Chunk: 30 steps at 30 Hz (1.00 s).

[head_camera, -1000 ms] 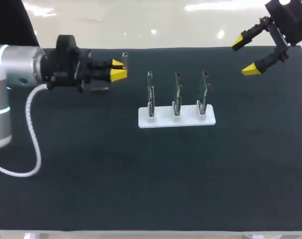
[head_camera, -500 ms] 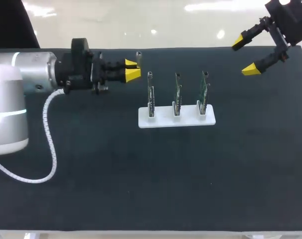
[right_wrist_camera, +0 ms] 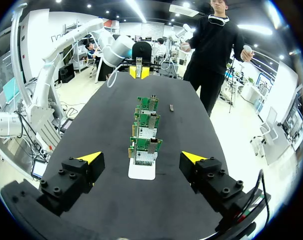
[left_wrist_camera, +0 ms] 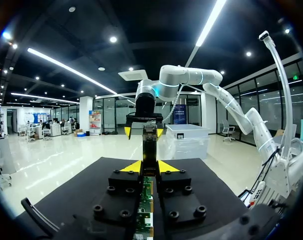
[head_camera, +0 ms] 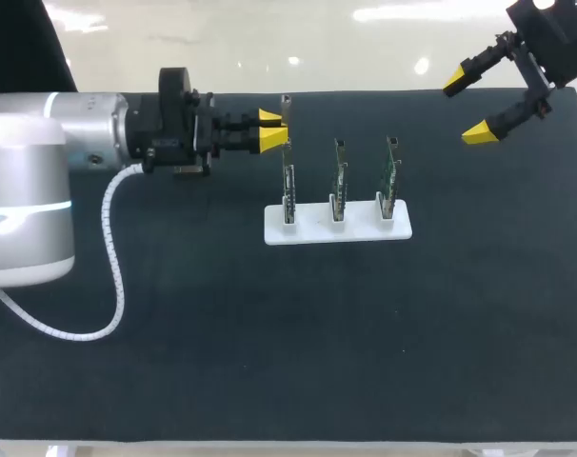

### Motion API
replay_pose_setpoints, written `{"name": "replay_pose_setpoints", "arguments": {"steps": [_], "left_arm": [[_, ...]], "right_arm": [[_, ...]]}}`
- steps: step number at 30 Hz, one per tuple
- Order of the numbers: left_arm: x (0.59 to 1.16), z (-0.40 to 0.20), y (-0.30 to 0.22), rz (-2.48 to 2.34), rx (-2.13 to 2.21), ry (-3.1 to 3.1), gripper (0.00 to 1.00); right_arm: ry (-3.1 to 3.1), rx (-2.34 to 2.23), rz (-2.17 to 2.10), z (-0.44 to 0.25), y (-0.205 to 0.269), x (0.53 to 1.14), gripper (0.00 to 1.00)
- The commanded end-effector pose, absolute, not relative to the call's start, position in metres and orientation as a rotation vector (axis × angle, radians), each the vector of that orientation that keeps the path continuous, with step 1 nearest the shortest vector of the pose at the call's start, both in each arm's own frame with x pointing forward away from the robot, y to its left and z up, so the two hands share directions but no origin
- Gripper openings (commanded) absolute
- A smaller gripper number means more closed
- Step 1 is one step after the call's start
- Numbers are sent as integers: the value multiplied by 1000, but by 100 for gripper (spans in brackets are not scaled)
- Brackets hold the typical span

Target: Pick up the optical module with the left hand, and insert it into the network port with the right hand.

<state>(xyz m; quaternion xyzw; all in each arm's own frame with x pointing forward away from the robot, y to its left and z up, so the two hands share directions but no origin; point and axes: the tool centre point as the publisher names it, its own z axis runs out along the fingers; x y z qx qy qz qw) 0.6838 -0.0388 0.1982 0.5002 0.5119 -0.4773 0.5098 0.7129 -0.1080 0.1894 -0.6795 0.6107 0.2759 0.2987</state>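
The left gripper (head_camera: 272, 130), pinched narrow on the optical module (head_camera: 286, 107), had slid rightward across the frame's upper left, up to the leftmost board (head_camera: 288, 186). The right gripper (head_camera: 471, 105) hung wide open at upper right, so the handover looked yet to come.

Three green circuit boards stand in a row: the left board (head_camera: 288, 181), the middle board (head_camera: 338, 176) and the right board (head_camera: 390, 174). One white holder (head_camera: 312, 230) bears all three. There is one optical module (head_camera: 286, 103), and one small dark piece (right_wrist_camera: 171, 106) lies flat on the table. There are two grippers, the left gripper (head_camera: 273, 129) and the right gripper (head_camera: 467, 107), with four yellow tips between them.
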Motion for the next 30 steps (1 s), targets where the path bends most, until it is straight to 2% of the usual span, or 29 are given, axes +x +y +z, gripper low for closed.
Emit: {"name": "replay_pose_setpoints", "arguments": {"steps": [1,17,30], "left_arm": [[687,197,-40,-1153,1209,1230,0],[687,197,-40,-1153,1209,1230,0],[687,197,-40,-1153,1209,1230,0]], "right_arm": [[1622,-1805,733,190,-108,713,100],[1621,-1800,759,193,-104,712,100],[1712,-1702,776,215,-26,713,100]]}}
